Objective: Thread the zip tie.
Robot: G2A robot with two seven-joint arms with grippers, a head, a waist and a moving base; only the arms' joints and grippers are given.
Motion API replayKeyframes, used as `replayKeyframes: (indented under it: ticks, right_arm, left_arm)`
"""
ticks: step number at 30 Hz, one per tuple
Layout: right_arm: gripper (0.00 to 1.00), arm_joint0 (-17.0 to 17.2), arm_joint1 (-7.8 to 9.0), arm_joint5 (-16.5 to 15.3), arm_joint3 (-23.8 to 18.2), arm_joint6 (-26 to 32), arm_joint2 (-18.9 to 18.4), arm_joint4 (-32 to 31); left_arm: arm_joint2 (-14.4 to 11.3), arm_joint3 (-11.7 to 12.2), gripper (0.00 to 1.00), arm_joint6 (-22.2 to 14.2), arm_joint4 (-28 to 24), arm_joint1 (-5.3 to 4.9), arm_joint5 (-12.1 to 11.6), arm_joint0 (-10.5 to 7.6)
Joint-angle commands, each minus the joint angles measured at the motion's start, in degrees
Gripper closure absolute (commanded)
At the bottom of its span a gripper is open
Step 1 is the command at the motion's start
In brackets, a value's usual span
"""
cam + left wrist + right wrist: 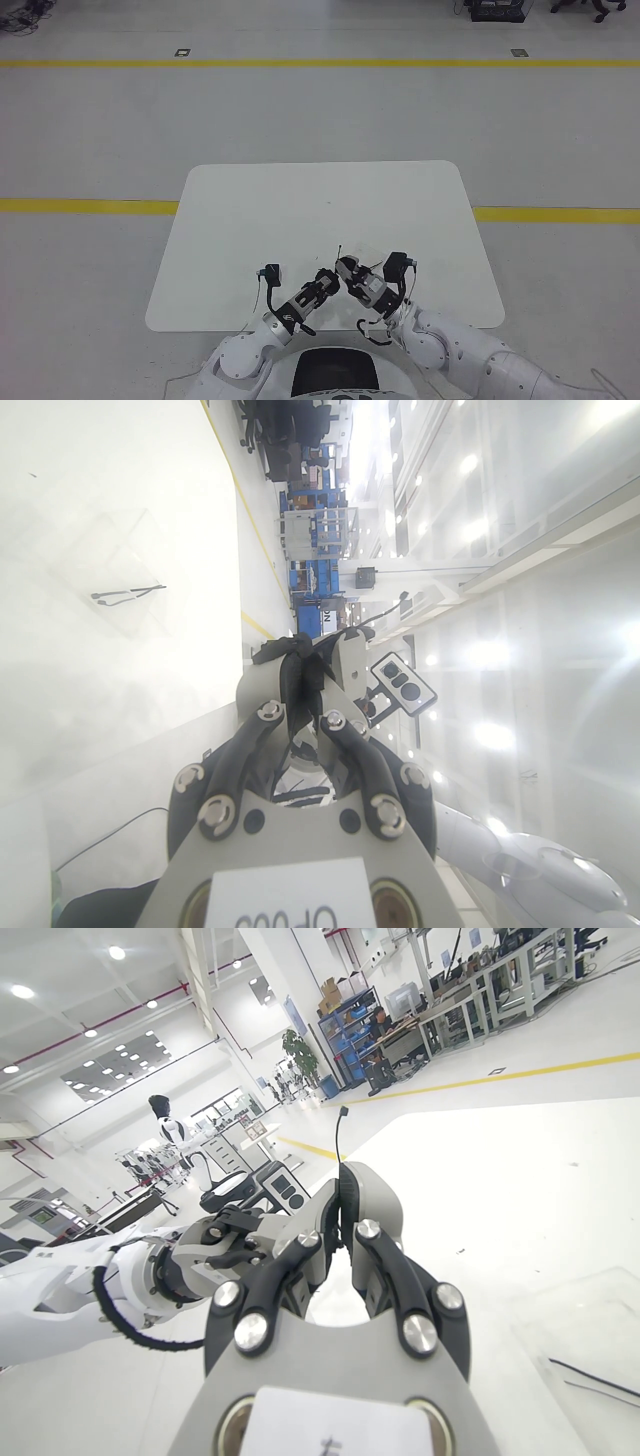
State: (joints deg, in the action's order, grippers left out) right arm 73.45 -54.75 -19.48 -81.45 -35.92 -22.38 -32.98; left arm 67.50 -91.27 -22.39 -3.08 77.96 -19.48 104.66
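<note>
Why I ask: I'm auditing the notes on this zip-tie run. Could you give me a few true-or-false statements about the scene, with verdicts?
1. The right pincer is shut on a zip tie. True.
2. The zip tie's head lies flat on the table. False: it sticks out past the pincer's tips, in the air.
3. The left pincer and the right pincer sit at the table's far edge. False: they are close together at the edge nearest the robot.
4. Some spare zip ties lie in a clear tray on the table. True.
</note>
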Motion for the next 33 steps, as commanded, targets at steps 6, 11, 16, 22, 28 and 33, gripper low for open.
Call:
replayKeyframes:
  ticks: [6, 11, 16, 22, 28, 33]
  right_arm:
    - [1.00, -0.84, -0.03, 0.00, 0.76, -0.57, 1.19, 1.09]
    - [1.00, -1.47, 0.21, 0.00, 0.31, -1.69, 1.78, 0.62]
    - [1.00, -1.75, 0.65, 0.00, -0.05, -2.40, 2.45, 0.27]
    - [1.00, -2.10, 0.77, 0.00, 0.57, -2.25, 3.27, 1.30]
    - [1.00, -2.43, 0.86, 0.00, 1.11, -2.77, 3.49, 0.78]
    - [1.00, -2.41, 0.87, 0.00, 1.28, -3.18, 3.46, 0.39]
  left_arm:
    - [0.00, 0.00, 1.00, 0.00, 0.00, 0.00, 0.00, 0.00]
    - [0.00, 0.00, 1.00, 0.00, 0.00, 0.00, 0.00, 0.00]
    - [0.00, 0.00, 1.00, 0.00, 0.00, 0.00, 0.00, 0.00]
    - [0.00, 0.00, 1.00, 0.00, 0.00, 0.00, 0.00, 0.00]
    - [0.00, 0.00, 1.00, 0.00, 0.00, 0.00, 0.00, 0.00]
    - [0.00, 0.00, 1.00, 0.00, 0.00, 0.00, 0.00, 0.00]
